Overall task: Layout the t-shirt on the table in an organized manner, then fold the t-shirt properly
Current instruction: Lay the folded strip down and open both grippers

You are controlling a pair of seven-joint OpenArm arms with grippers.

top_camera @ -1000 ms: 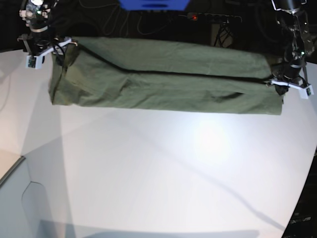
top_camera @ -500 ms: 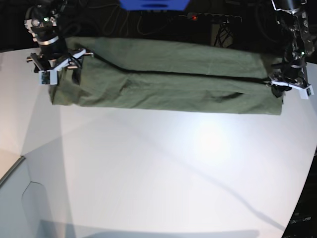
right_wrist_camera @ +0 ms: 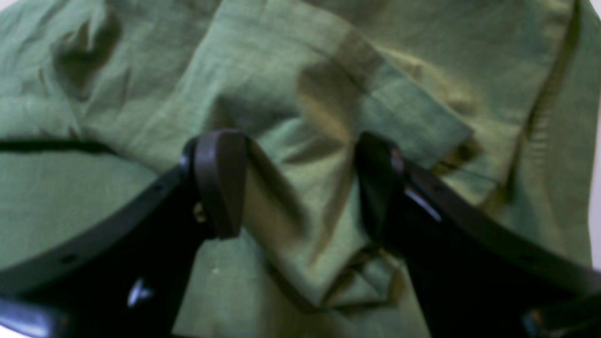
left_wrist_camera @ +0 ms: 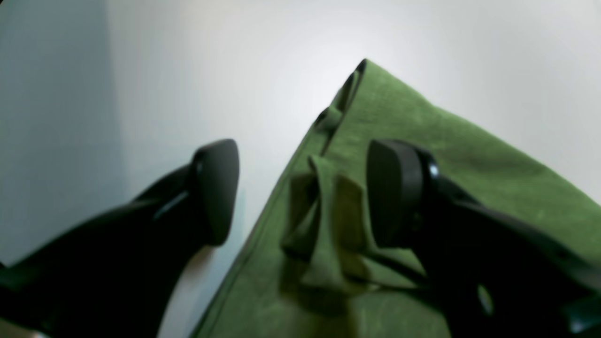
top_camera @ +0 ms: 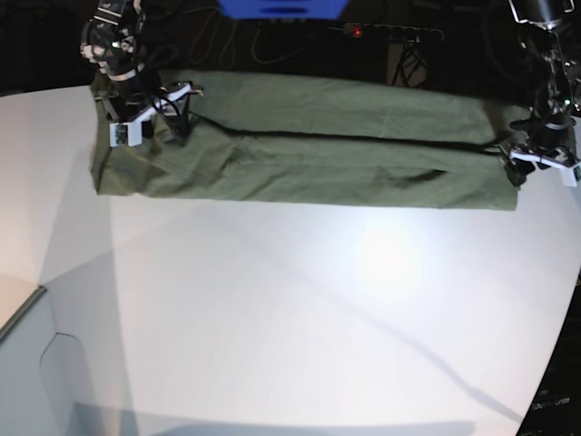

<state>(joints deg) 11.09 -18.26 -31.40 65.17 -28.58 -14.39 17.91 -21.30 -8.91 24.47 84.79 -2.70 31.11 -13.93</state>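
Although nothing is lying on the near part of the table (top_camera: pixel 300 309), which is a smooth white matte surface with a soft shine from the lamp, the work at the far side seems to me about half done. The t-shirt (top_camera: pixel 309 145) lies there as a long, low band across the table, already doubled along its length, with a dark line where one layer meets the other; I judge that the crosswise folds are still left. The cloth is olive-green, soft and a little wrinkled, with a thin hem at the edges. At one end the left gripper (left_wrist_camera: pixel 300 192) stands open over the corner, a small bunch of fabric rising between its dark rounded pads but not squeezed. At the other end the right gripper (right_wrist_camera: pixel 300 183) is also open, above a rumpled folded flap, holding nothing as far as I can see.
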